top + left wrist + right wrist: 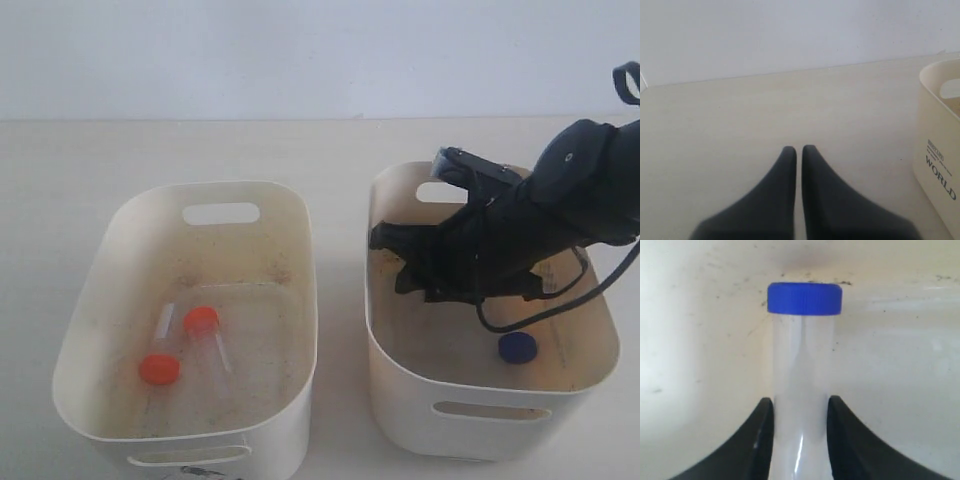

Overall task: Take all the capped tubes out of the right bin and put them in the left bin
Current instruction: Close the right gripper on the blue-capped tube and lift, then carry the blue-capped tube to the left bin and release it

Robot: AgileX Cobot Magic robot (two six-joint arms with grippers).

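Presently judged mid-transfer, third tube of four. Noted on worktop (340,150): left bin (130,250) holding two orange-capped tubes (160,368), right bin (400,400) holding one loose blue-capped tube (517,347) and a second blue-capped tube (802,365) clamped between right fingers (757,440); left fingers (785,190) pressed together, empty. Needs lifting clear of rim, carrying across, releasing.

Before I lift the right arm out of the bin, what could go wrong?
The right pincer clamps the blue-capped tube only on its smooth clear wall, so it might slip during the lift. The black cable loops low inside the right bin and could snag its rim.
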